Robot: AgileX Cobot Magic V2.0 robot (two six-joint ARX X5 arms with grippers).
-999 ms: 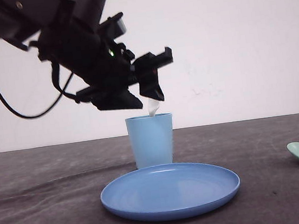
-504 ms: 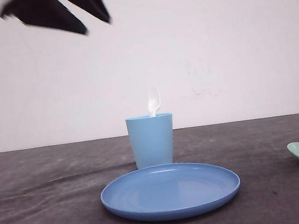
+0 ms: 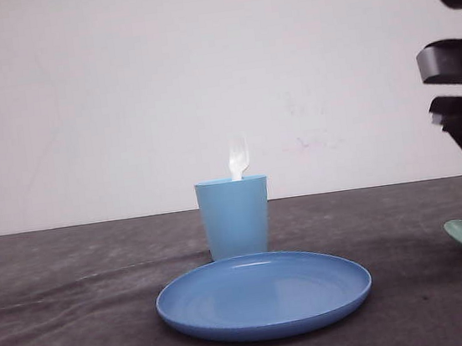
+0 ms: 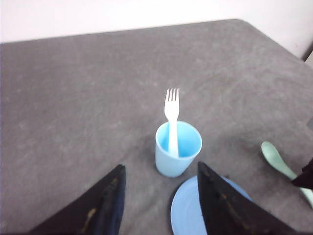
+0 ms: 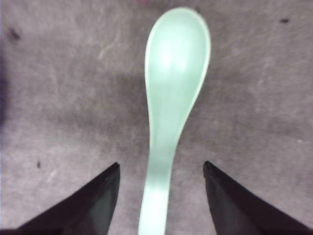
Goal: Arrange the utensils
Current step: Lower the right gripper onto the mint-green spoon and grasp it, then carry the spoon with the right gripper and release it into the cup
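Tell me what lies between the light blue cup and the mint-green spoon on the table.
Only bare grey tabletop separates light blue cup from mint-green plastic spoon, seen in the left wrist view.

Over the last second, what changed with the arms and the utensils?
The left arm let go of the fork, now standing in the cup, and pulled up and away. The right gripper came down open, its fingers either side of the spoon handle. Cup, plate and spoon stayed put.

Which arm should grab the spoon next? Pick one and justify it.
Right. The right gripper hangs open directly over the spoon, its handle between the fingers. The left gripper is open, back near the cup holding the fork.
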